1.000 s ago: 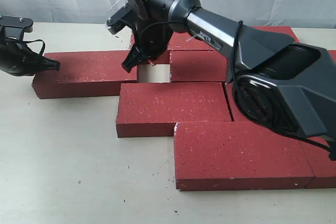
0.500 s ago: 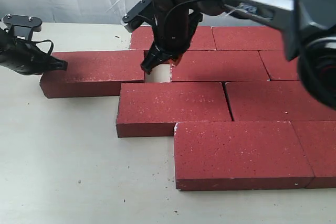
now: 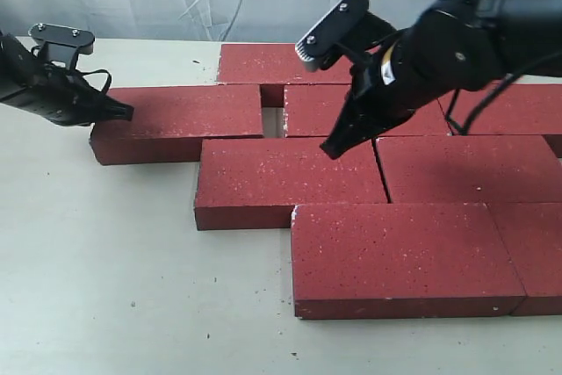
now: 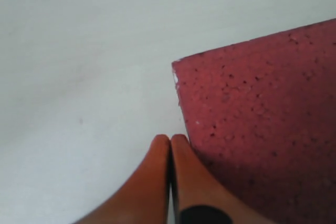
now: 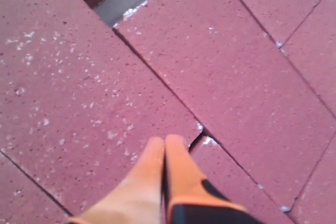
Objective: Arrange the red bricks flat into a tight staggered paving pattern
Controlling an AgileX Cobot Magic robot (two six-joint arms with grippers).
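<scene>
1. The red bricks (image 3: pixel 290 182) all lie flat on the pale table (image 3: pixel 105 261). They fill the centre and right of the exterior view in 4 staggered rows. I count at least 8, and my right arm hides part of the back rows.
2. Done, as I judge it: the 2 nearest rows sit tight, their joints are thin and offset row to row, and the front brick (image 3: pixel 404 256) butts against the row behind.
3. Left to do: 1 open gap (image 3: pixel 273 120) in the 2nd row from the back, upper centre of the frame. It lies between the left-end brick (image 3: pixel 180 120) and the middle brick (image 3: pixel 334 110), with bare table showing through.
4. My left gripper (image 3: pixel 126 112), at the upper left, has its fingers pressed together on nothing. Its tip is at the outer end of the left-end brick. The left wrist view puts it just beside the brick's corner, and I cannot tell whether it touches.
5. My right gripper (image 3: pixel 330 148), at centre, is likewise closed and empty. Its tip is well above a 3rd-row joint.
6. My reading: nearly finished. Sliding the left-end brick toward the centre should close the pattern.
</scene>
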